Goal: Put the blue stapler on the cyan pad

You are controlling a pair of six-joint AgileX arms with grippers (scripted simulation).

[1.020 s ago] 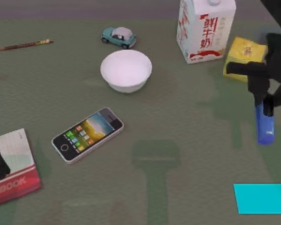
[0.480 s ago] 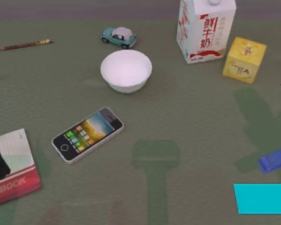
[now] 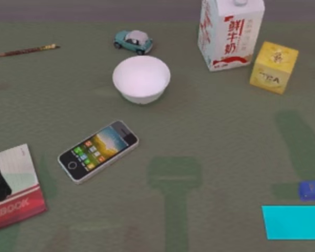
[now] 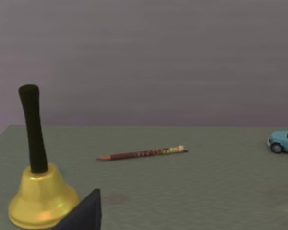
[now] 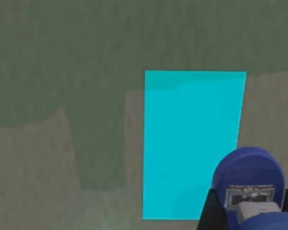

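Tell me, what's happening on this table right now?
The right arm is carrying the blue stapler toward the cyan pad at the table's right edge. In the top view the stapler shows just beyond the pad's far edge, not yet set down on it; the right wrist view shows it held in the right tool above the pad. The left arm is parked at the left edge by a red notebook.

Top view looks down at an angle on the whole table [image 3: 215,136]. Left wrist view sits low, facing across the pencil [image 4: 143,154] and toy car [image 4: 284,141], both shared with the top view. Right wrist view hangs close over the cyan pad [image 5: 192,139], also shared.
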